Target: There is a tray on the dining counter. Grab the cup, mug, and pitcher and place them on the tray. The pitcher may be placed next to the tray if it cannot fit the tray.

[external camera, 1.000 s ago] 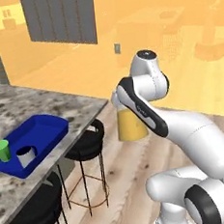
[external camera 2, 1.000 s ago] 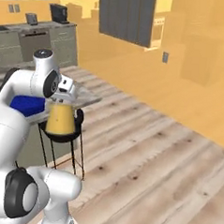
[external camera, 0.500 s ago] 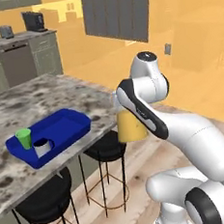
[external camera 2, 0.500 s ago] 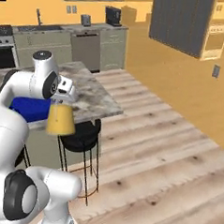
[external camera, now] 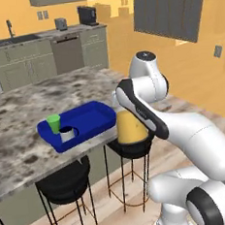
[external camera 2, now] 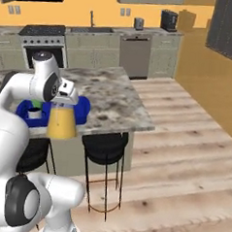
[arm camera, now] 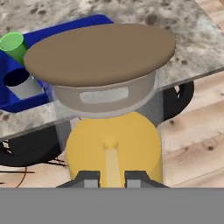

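A white robot arm holds the pitcher (external camera: 131, 128), a clear cone-shaped carafe of orange-yellow liquid with a flat round brown cork-like lid (arm camera: 100, 52). The pincer (arm camera: 111, 178) is clamped on the pitcher, its two small dark tips pressed against the glass. The pitcher hangs in the air just off the edge of the counter (external camera: 21, 106), a long slab of speckled grey-brown marble. On the counter lies the tray (external camera: 93, 117), shallow, glossy blue, rectangular with a raised rim. Inside it stand the cup (external camera: 54, 124), a smooth green tumbler, and beside it the mug (external camera: 67, 134), light grey with a dark interior. Black round stools (external camera: 62, 177) on thin metal legs stand beneath.
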Robot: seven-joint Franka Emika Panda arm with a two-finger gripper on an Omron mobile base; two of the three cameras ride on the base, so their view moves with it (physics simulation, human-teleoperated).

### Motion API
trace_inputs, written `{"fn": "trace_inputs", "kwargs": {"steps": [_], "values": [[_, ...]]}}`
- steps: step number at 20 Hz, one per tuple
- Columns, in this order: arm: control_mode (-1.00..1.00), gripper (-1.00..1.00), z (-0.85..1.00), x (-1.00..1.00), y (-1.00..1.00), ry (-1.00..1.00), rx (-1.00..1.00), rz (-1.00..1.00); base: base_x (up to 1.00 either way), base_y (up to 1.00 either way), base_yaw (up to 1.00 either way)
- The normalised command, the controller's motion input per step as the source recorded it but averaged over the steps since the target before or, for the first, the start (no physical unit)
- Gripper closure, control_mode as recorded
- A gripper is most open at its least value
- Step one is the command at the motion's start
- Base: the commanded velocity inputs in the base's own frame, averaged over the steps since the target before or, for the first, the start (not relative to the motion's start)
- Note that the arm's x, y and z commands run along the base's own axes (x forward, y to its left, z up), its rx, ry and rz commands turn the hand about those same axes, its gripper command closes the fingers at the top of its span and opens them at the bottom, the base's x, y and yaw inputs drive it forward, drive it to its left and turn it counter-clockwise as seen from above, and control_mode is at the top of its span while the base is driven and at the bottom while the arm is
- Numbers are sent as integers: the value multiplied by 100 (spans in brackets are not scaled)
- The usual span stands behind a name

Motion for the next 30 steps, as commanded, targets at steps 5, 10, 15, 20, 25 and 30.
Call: {"fn": "trace_inputs", "kwargs": {"steps": [5,10,15,20,25,30], "values": [[100,100,0,0,0,0,0,0,26,-12,31],[100,100,0,0,0,0,0,0,52,-22,25],[100,100,0,0,0,0,0,0,68,-20,19],[100,100,0,0,0,0,0,0,54,-16,18],[100,100,0,0,0,0,0,0,46,-12,17],[100,100,0,0,0,0,0,0,56,-24,14]]}}
